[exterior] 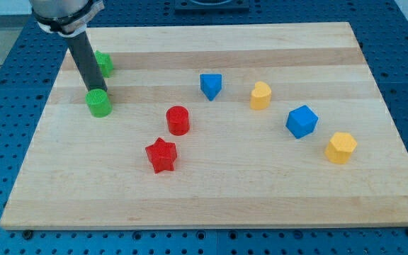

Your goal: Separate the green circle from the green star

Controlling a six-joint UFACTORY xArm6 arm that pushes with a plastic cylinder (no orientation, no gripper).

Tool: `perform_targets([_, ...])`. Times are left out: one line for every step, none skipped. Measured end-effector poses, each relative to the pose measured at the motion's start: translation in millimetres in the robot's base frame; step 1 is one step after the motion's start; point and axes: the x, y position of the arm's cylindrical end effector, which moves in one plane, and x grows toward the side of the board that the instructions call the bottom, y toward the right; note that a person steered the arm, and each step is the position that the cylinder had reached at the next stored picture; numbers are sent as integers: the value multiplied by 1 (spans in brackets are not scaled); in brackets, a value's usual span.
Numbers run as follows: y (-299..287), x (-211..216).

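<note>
My tip [98, 91] sits at the view's upper left, touching the top edge of the green circle [99, 104] from the view's-top side. The rod leans up toward the view's top-left. The end effector is just a plain rod, no jaws, so it opens on nothing and holds nothing; it only contacts the block.

Green circle: short bright-green cylinder, ribbed side, flat top, upright on the wooden worktop [218, 191] near its left edge. Green star [104, 63]: same green, partly hidden behind the rod, so its points are hard to make out; it lies toward the view's top from the circle, near but apart, with the rod between them.

Other blocks are well clear. Red cylinder [178, 120] and red star [161, 155] sit mid-board. Blue block [210, 86], roughly triangular, is right of centre, with a yellow block [261, 95] just past it. Blue cube-ish block [302, 121] and yellow hexagon-ish block [341, 147] are on the view's right.
</note>
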Motion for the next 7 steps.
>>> perform_targets([0,12])
perform_targets([1,33])
perform_targets([4,49])
perform_targets([5,57])
perform_targets([5,87])
perform_targets([6,126])
perform_targets([8,165])
